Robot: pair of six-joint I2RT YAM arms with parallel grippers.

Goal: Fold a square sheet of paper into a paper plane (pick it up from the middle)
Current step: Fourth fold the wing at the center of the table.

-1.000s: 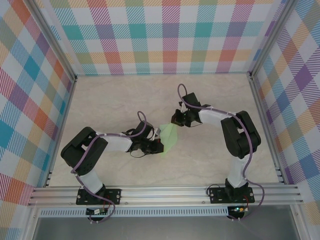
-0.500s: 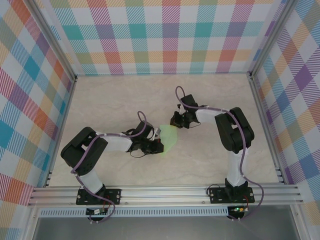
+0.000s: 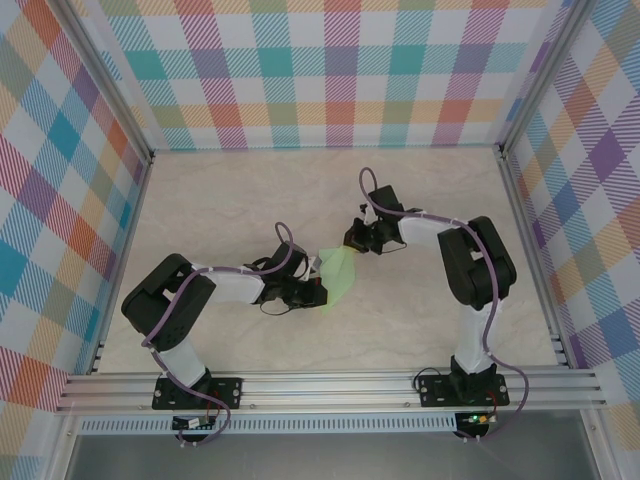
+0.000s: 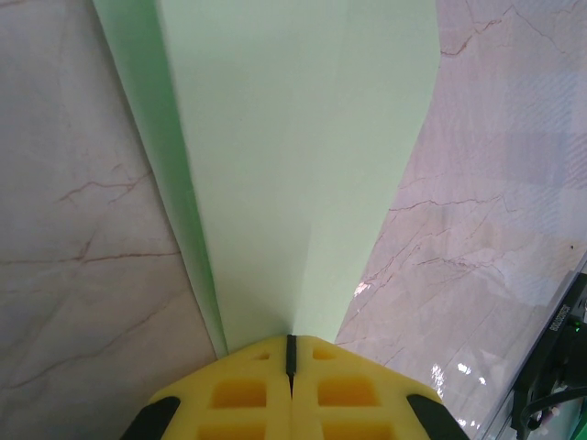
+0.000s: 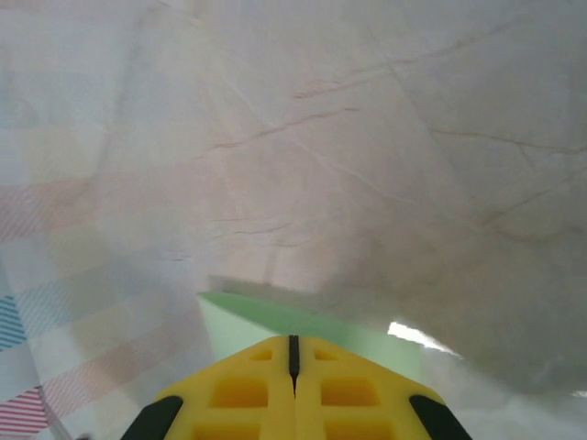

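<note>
Creased paper (image 3: 340,274) held off the middle of the surface (image 3: 230,200)

The left fingers (image 4: 243,394) clamp its 7 o'clock end, seemingly to keep the centre fold taut. The right fingers (image 5: 353,392), closed, meet its 1 o'clock tip, though a grip there is unclear. Bare marble lies all round, with the walls well apart.

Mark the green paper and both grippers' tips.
green paper (image 4: 293,137), left wrist view, on its broad flat face.
left gripper (image 4: 292,341), left wrist view, at the closed fingertips' seam.
right gripper (image 5: 293,341), right wrist view, at the closed fingertips' seam.
</note>
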